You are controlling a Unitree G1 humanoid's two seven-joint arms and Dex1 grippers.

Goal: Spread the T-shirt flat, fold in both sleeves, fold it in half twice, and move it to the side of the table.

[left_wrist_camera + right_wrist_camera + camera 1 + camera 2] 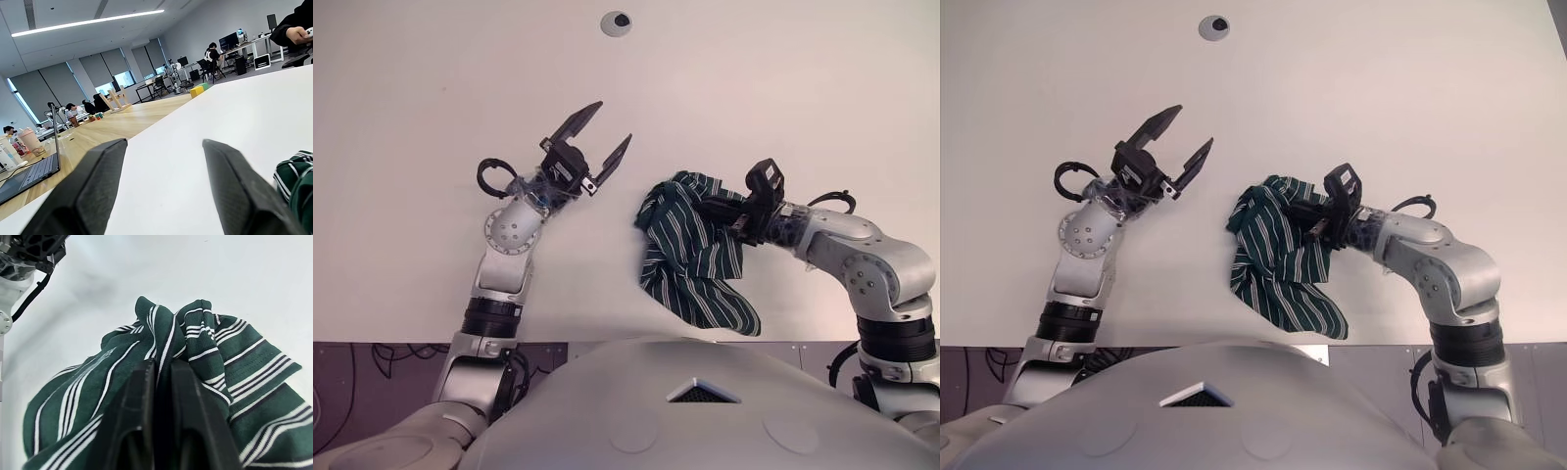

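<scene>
T-shirt (690,257), crumpled striped fabric heap

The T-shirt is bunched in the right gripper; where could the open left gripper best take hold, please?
Probably the T-shirt's free rumpled edge facing the left gripper, approached from the robot's left, low over the table; the right gripper pinches the opposite side.

Both head eyes look down on one table (783,78); wrist cameras sit close above it.

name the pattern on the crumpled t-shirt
T-shirt: dark green, thin white stripes; clearest in right wrist view.
</scene>
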